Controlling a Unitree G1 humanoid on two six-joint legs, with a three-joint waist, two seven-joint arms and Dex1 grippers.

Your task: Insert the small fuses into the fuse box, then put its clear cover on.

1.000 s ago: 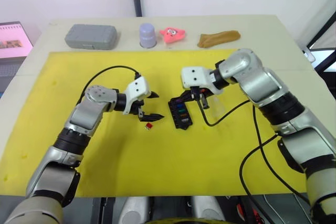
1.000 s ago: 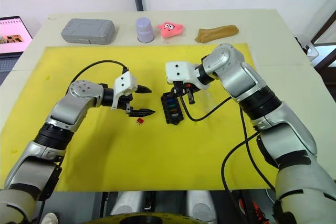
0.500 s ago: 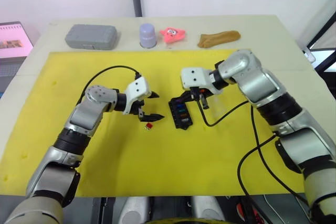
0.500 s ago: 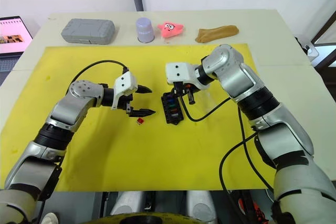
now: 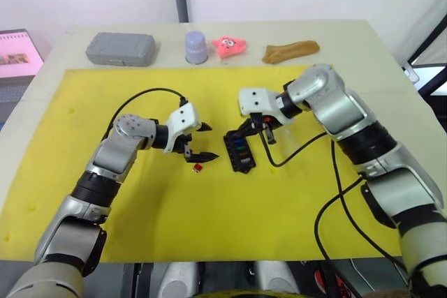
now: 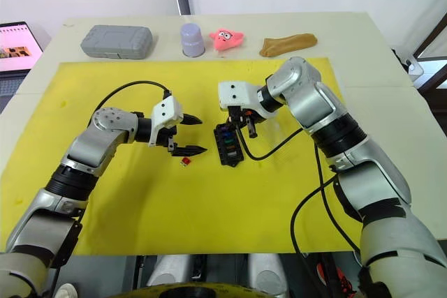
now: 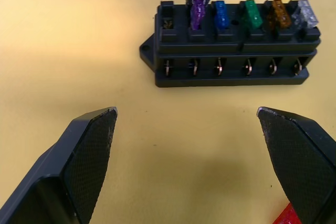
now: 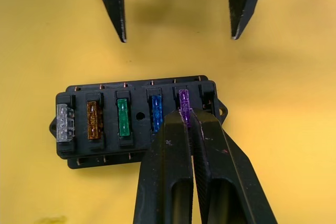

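Purple plastic blade fuse (image 8: 183,99) is pinched by the right gripper (image 8: 190,124) fingers, half seated in the small black plastic fuse box (image 5: 239,152) mid-mat. Left gripper (image 5: 198,142) waits wide open beside the red fuse (image 5: 198,167). Next, press straight down.

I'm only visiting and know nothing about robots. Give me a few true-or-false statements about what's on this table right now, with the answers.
1. The right gripper is shut on the purple fuse at the fuse box. True.
2. The left gripper is shut. False: its fingers are wide apart.
3. A red fuse lies loose on the yellow mat. True.
4. Every slot in the fuse box is filled. False: the end slot beside the purple fuse is empty.
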